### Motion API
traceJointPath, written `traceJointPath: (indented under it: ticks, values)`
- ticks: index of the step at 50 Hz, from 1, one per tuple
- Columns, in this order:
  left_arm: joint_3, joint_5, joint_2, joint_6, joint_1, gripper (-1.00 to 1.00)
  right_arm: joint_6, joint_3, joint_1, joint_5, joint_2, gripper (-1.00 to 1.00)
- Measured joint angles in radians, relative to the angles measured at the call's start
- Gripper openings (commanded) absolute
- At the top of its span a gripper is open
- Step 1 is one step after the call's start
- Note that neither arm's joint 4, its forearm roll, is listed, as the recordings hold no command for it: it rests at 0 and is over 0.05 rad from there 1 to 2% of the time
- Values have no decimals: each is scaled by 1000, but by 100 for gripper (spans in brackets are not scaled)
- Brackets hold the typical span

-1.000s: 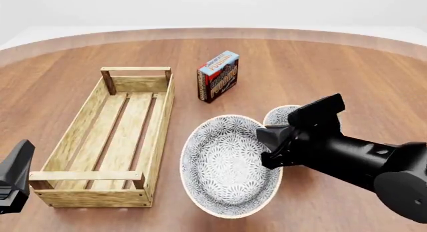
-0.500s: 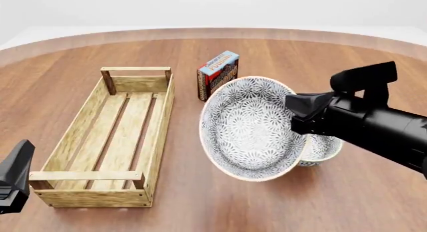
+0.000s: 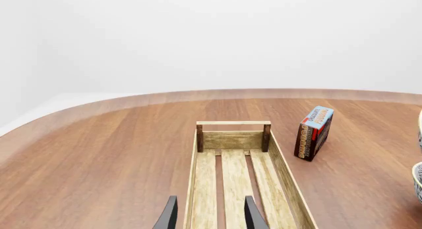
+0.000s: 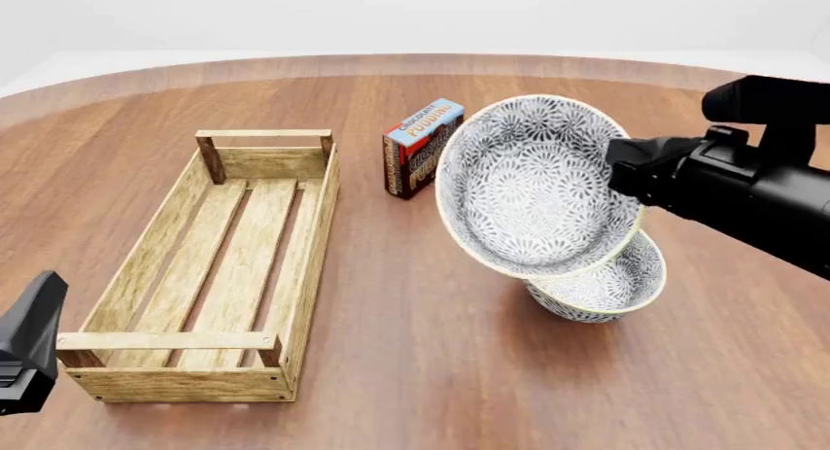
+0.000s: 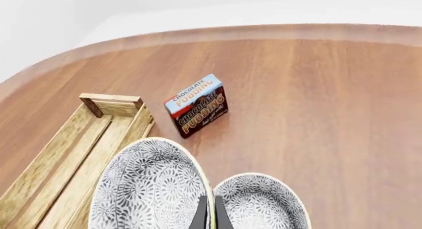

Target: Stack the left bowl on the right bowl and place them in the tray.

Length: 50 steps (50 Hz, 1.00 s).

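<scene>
Right gripper [image 4: 623,173] is clamped on the rim of the large bowl [image 4: 532,183] at the right of the front view, holding it tilted on edge in the air, its patterned inside facing the camera; the right wrist view shows what the front one hides, the two thin fingers [image 5: 201,215] closed on that rim at the bottom centre of the frame. Below the lifted bowl the small bowl [image 4: 604,280] sits upright on the table [image 4: 429,372], right of centre; whether the two touch cannot be told. The tray [image 4: 214,256] lies lengthwise at the left of the front view, well apart from both bowls; a pudding box [image 4: 422,147] stands just beyond its far right corner. Left gripper [image 4: 26,348] shows only as a dark shape at the lower left edge there; the left wrist view alone shows its fingers [image 3: 170,215] apart at the bottom centre, over the tray's near end, holding nothing.
</scene>
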<state>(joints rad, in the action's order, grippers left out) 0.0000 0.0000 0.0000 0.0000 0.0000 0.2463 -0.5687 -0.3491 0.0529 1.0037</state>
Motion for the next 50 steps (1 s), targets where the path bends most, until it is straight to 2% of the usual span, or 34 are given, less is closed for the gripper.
traceJointPath:
  ticks: [28, 50]
  values:
    - [0, 0, 0, 0, 0, 100, 90, 21, 153, 38, 52, -100]
    - [0, 0, 0, 0, 0, 100, 134, 82, 211, 72, 57, -100]
